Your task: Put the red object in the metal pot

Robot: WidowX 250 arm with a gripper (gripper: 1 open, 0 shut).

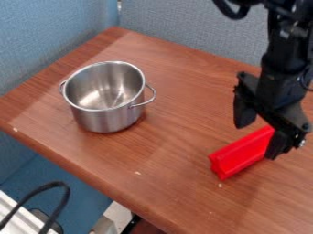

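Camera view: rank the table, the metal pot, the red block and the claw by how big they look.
1. wooden table
2. metal pot
3. claw and red block: look about alike, and the claw hides part of the block, so unranked.

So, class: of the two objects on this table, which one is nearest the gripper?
The red object, lying at the table's right end: the open gripper hangs right over it, while the metal pot stands well away to the left.

1 red object [241, 153], 1 metal pot [106, 96], 1 hand [264, 126].
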